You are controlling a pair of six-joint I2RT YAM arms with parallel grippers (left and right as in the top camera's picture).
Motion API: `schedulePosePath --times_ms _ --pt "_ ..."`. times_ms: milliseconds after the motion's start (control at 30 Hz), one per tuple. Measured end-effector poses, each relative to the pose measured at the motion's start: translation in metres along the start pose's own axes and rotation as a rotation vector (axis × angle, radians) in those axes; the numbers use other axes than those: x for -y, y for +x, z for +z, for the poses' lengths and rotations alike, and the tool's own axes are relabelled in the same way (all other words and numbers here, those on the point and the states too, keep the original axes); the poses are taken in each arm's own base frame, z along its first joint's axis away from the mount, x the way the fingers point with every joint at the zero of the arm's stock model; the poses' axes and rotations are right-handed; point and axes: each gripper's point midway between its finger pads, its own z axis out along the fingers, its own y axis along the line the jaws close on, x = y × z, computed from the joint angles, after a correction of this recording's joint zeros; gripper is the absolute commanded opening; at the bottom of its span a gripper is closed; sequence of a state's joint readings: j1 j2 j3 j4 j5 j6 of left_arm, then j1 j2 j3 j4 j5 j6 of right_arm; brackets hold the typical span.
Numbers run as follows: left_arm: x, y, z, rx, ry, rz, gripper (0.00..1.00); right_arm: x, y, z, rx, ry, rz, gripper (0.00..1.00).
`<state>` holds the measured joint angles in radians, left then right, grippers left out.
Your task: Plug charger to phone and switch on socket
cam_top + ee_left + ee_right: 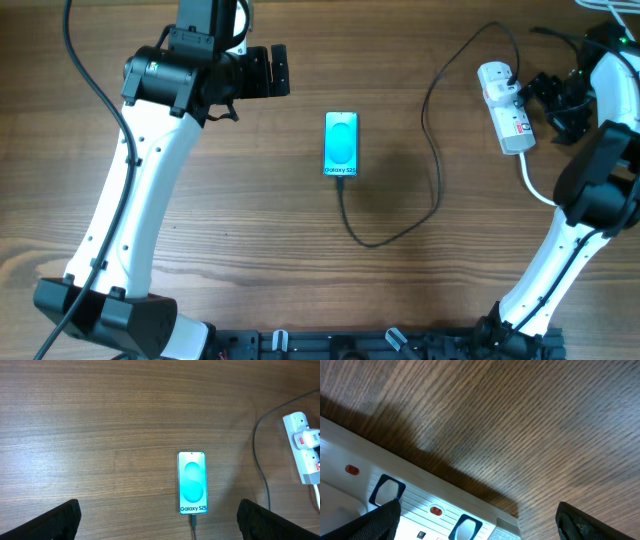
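The phone (341,144) lies flat mid-table with its cyan screen lit; in the left wrist view (192,482) the "Galaxy S25" text is at its near end. The black charger cable (432,180) has its plug tip (192,519) seated in the phone's near end and runs to the white socket strip (505,120) at the far right. My left gripper (270,70) is open and empty, hovering left of and beyond the phone. My right gripper (545,105) is open, right beside the strip; its wrist view shows the strip (450,505) close below with red-marked switches.
The strip's thick white cord (535,185) curves toward my right arm's base. A white adapter (307,438) sits plugged in the strip. Bare wood table (250,220) surrounds the phone.
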<state>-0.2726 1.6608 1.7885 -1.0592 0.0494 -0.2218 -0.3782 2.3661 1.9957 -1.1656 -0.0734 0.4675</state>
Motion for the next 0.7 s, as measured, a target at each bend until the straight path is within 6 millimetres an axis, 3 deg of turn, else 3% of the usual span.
schedulePosePath --times_ms 433,700 --pt "0.0 0.0 0.0 0.0 0.0 0.0 1.0 -0.003 -0.011 0.0 0.04 -0.022 0.036 1.0" --pt "0.0 0.0 0.0 0.001 0.0 0.0 1.0 -0.001 -0.008 0.0 0.026 -0.015 0.041 1.0"
